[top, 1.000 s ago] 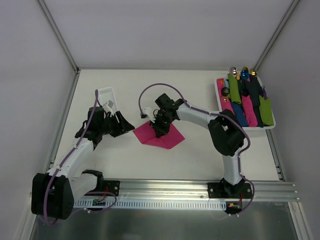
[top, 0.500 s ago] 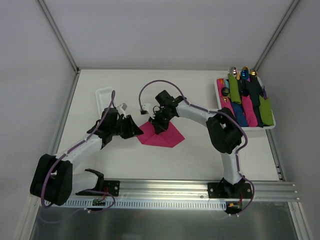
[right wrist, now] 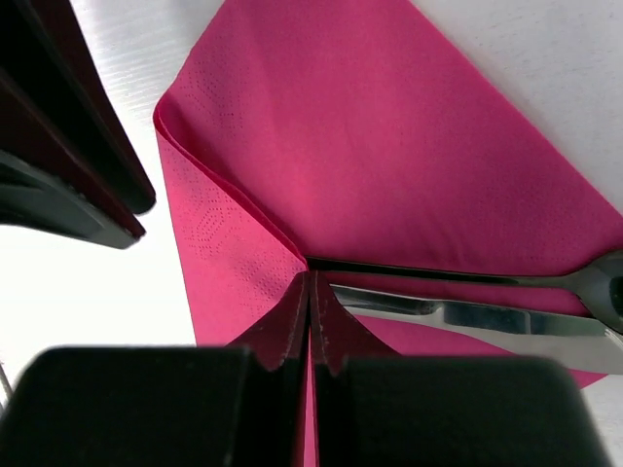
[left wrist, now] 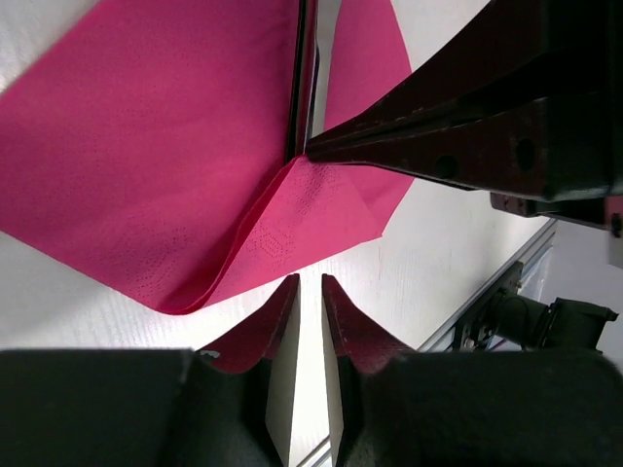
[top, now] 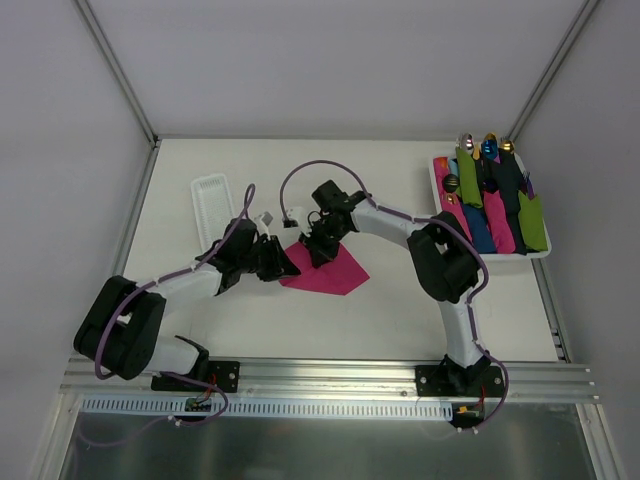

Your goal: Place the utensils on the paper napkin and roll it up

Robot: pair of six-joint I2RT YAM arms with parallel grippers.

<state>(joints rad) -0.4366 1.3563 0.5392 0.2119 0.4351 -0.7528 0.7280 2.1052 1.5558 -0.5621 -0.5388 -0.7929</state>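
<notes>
The magenta paper napkin point(top: 330, 272) lies mid-table, with its left corner folded up and over. It also shows in the left wrist view point(left wrist: 146, 126) and the right wrist view point(right wrist: 389, 126). Shiny metal utensils point(right wrist: 458, 313) lie on it under the raised flap; one thin dark handle point(left wrist: 302, 78) shows in the left wrist view. My right gripper point(top: 318, 246) is shut on the folded napkin flap point(right wrist: 310, 280). My left gripper point(top: 286, 264) sits just off the napkin's left edge, its jaws a narrow gap apart and empty point(left wrist: 310, 284).
The narrow white ridged tray point(top: 212, 198) lies at the back left. A white tray point(top: 440, 205) at the right holds several rolled green, blue, pink and black napkins. The two grippers are very close together over the napkin's left corner.
My left arm has swung right from beside the white ridged tray to the napkin's left edge. My right gripper has stayed on the napkin, holding its flap.
</notes>
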